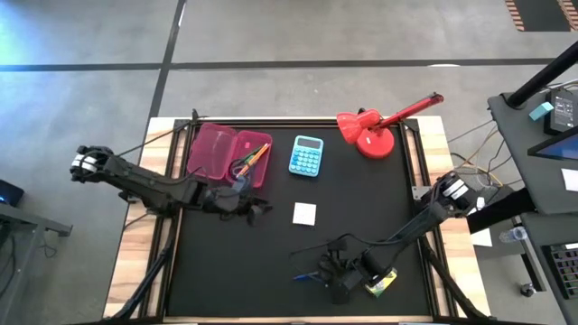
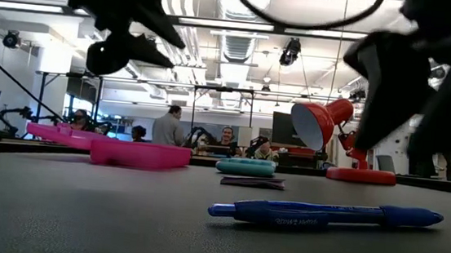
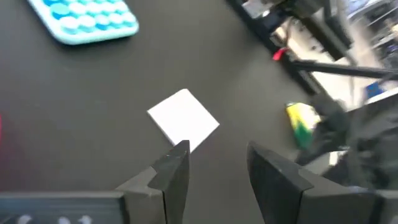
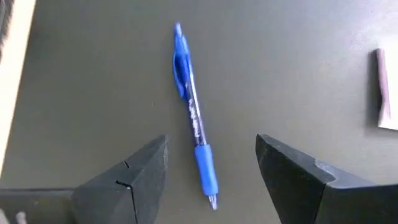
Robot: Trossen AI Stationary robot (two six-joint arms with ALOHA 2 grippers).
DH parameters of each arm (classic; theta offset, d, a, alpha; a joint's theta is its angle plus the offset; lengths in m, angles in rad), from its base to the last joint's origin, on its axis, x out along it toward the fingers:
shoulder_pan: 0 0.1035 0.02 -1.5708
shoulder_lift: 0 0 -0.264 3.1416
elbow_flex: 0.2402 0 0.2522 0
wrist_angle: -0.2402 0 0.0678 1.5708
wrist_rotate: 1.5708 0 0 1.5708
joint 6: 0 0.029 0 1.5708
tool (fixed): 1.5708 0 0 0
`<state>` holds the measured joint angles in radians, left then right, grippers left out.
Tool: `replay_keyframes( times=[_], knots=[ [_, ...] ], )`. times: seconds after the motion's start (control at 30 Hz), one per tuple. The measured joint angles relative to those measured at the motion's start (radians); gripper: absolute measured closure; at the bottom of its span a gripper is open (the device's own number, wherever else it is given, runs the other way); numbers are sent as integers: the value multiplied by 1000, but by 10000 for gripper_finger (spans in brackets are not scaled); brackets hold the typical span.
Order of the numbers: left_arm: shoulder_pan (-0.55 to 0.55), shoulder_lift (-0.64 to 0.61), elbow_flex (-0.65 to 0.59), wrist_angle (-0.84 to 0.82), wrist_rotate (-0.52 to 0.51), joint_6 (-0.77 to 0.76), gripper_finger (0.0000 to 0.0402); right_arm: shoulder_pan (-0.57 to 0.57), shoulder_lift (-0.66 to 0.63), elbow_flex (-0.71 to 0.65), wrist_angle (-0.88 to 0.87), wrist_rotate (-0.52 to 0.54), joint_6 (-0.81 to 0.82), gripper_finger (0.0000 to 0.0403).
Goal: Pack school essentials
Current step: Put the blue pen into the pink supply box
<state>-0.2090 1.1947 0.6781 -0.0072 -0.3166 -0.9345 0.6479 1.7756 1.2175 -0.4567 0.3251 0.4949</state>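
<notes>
Hovered over the blue pen (image 4: 194, 115) with right fingers (image 4: 134, 177) spread, empty; kept left fingers (image 3: 174, 171) parted, empty, near the white square pad (image 3: 183, 119)

My left arm reaches in from the table's left edge, elbow low, wrist turned toward the centre; my left gripper (image 3: 214, 165) hangs above the surface, its fingers parted and empty. My right arm folds in from the right edge, and my right gripper (image 4: 211, 165) points downward, fingers spread wide, nothing held between them.
</notes>
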Motion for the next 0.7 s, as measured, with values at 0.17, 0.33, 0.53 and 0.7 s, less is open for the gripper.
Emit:
replay_keyframes(
  times=[0.17, 0.33, 0.53, 0.7],
  knots=[
    [-59, -3, 0, 8, -58, -31, 261, 0, 46, 0, -2, -42, -9, 172],
    [-84, -3, 3, 39, -68, -54, 261, -2, 70, -2, 0, -45, -9, 172],
    [-88, -3, 4, 63, -83, -55, 261, -23, 72, -11, -1, -102, 21, 177],
    [-88, -2, 4, 81, -83, -54, 261, -48, 72, -11, 3, -164, 41, 206]
  ],
)
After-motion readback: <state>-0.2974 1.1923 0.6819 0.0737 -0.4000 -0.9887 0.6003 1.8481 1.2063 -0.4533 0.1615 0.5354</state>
